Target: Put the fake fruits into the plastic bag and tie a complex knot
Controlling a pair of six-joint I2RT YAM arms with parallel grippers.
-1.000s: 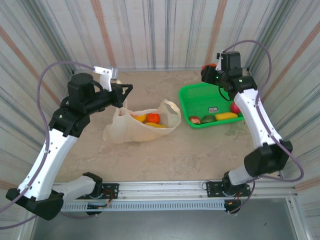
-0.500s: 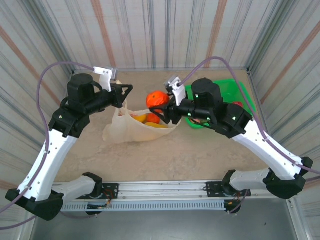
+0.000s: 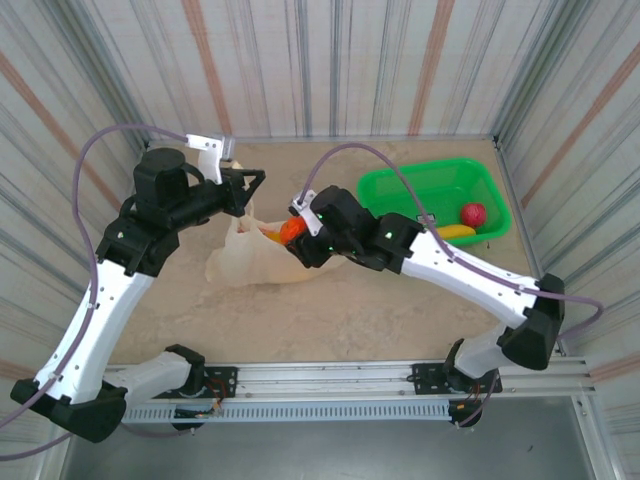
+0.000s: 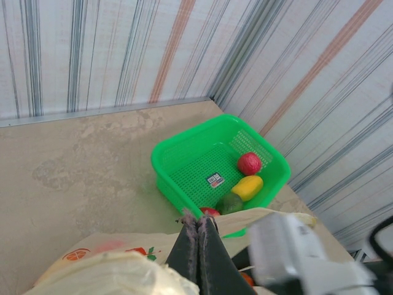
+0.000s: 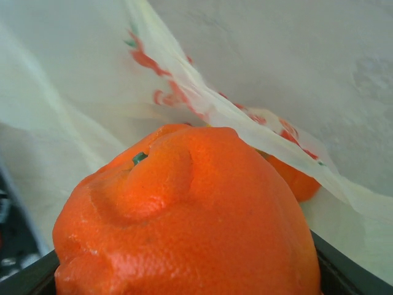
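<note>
The plastic bag (image 3: 238,262) lies at centre left, its mouth held up by my left gripper (image 3: 246,194), which is shut on the bag's upper edge (image 4: 270,216); in the left wrist view the jaws (image 4: 199,226) are pressed flat together. My right gripper (image 3: 298,238) is at the bag's mouth, shut on a large orange fake fruit (image 5: 190,221) that hides its fingertips. The orange (image 3: 291,229) sits just over the opening. Another orange fruit (image 5: 296,179) lies inside, behind the bag's printed edge (image 5: 184,98). Red (image 4: 249,163), yellow (image 4: 247,187) and green (image 4: 232,203) fruits lie in the basket.
The green basket (image 3: 400,185) stands at the back right, with the red fruit (image 3: 474,213) and the yellow one (image 3: 455,231) at its right end. My right forearm (image 3: 450,262) stretches across in front of it. Striped walls enclose the table.
My right arm has swung from the basket over to the bag with the orange and lowered it to the bag's mouth. The left arm has kept still, holding the bag.
</note>
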